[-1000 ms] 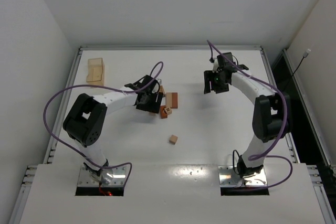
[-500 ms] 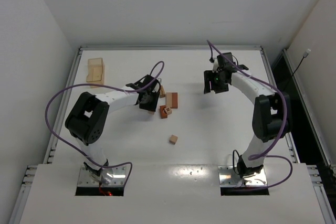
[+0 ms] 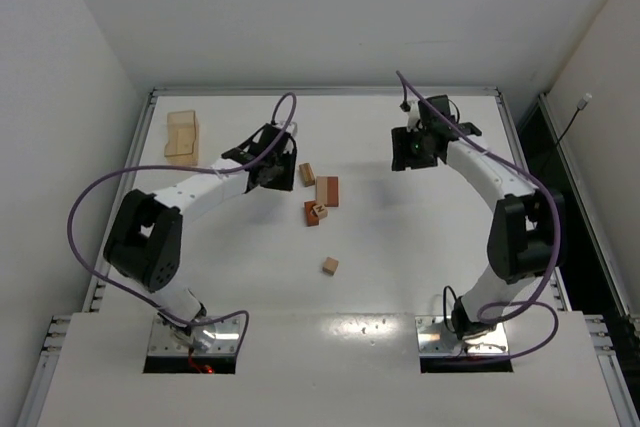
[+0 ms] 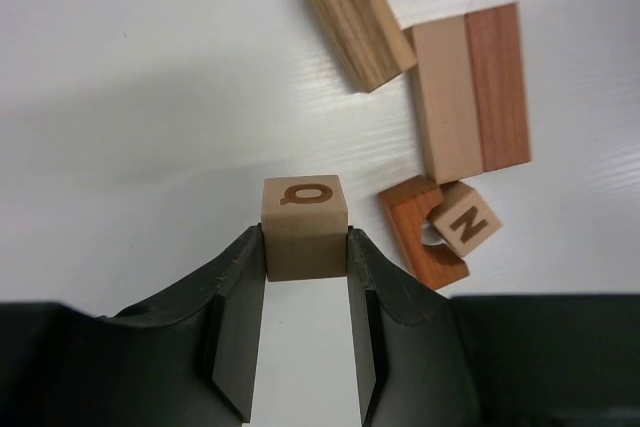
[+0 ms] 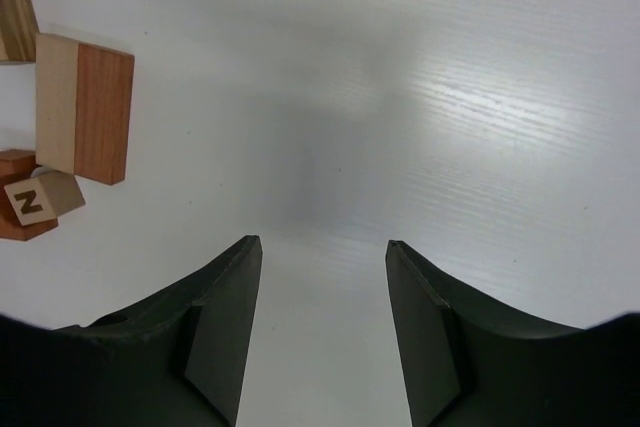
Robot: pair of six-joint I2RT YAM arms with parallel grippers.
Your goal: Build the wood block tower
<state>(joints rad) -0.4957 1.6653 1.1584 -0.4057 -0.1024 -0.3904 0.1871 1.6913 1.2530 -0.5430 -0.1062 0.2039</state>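
Pinching a pale cube (image 4: 305,209) lettered Q in the left pincer (image 4: 305,247), one finger flat against each side; lifted off the worktop (image 4: 150,97). Beyond it and to the right in the wrist view, lying loose: a striped bar (image 4: 358,19), tilted; at its corner, seemingly touching, a two-tone block (image 4: 470,90), half tan, half reddish; nearer, a reddish notched piece (image 4: 415,242) with an N cube (image 4: 468,221) tucked against it. From above: that cluster near mid-worktop, just right of the left pincer; a lone cube (image 3: 330,266) well apart on the near side; a pale tray (image 3: 182,134) toward the far left corner. Hovering the right pincer (image 5: 322,252) with fingers partly open, gripping nothing, over the worktop well right of the cluster.
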